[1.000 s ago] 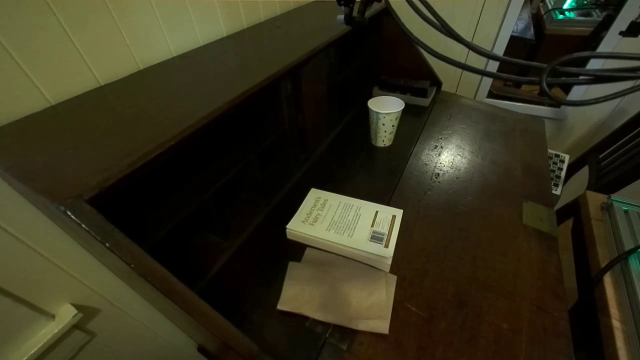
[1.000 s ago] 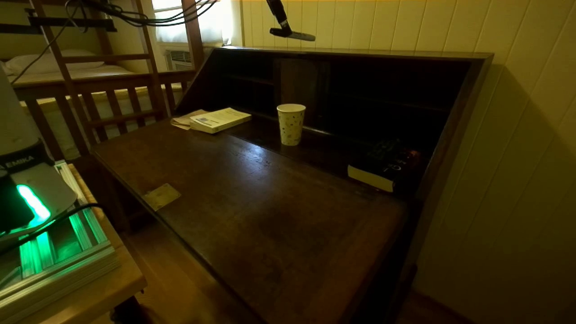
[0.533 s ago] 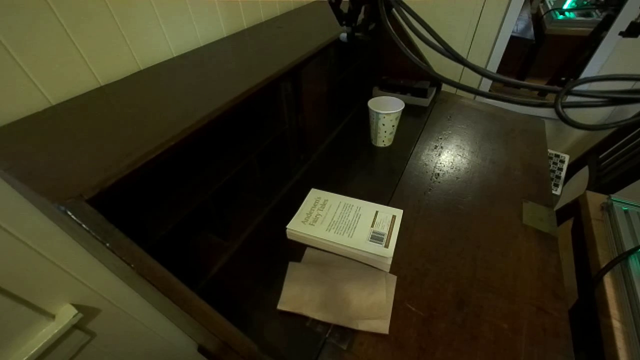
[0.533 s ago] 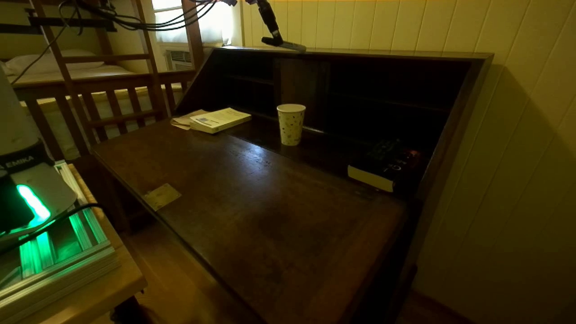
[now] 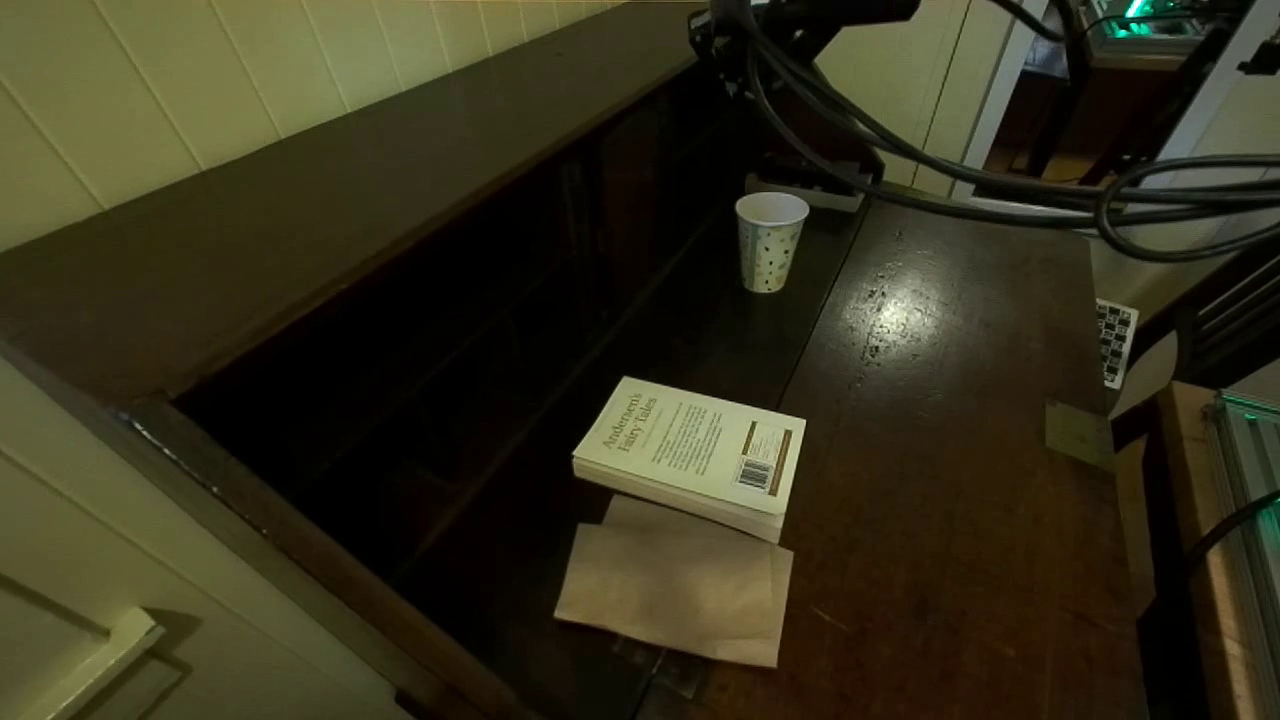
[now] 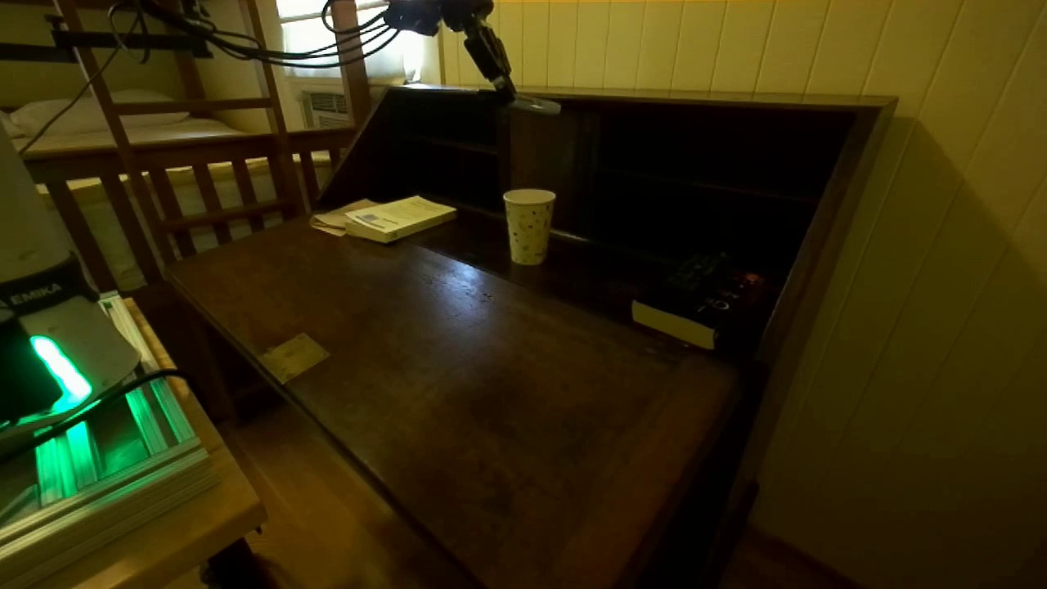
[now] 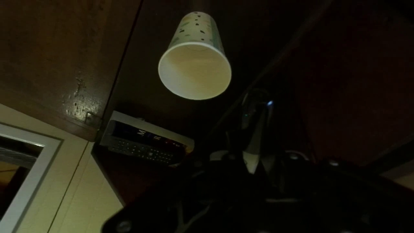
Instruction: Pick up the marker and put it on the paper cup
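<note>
The paper cup (image 5: pixel 768 250) stands upright on the dark desk, in both exterior views (image 6: pixel 528 229). It is white with small dark specks. In the wrist view its open mouth and wall (image 7: pixel 198 30) show at top middle, ahead of the gripper. My gripper (image 6: pixel 505 90) is shut on the marker (image 6: pixel 537 105), a thin dark stick sticking out roughly level, above and apart from the cup. In the wrist view the gripper (image 7: pixel 251 153) is very dark; the marker (image 7: pixel 257 137) points up from between its fingers. In an exterior view (image 5: pixel 725 65) the gripper shows but the marker cannot be made out.
A white book (image 5: pixel 695 450) lies beside brown paper (image 5: pixel 680 600). A thick black book (image 6: pixel 703 303) lies at the desk's far end, also in the wrist view (image 7: pixel 145 139). The cabinet top (image 6: pixel 654 96) and its dark compartments rise behind the cup. Cables (image 5: pixel 990 195) hang from the arm.
The gripper has come down with the marker still in it, and the marker is now nearer the cup's height. The arm's cables have shifted. The cup and books have not moved.
</note>
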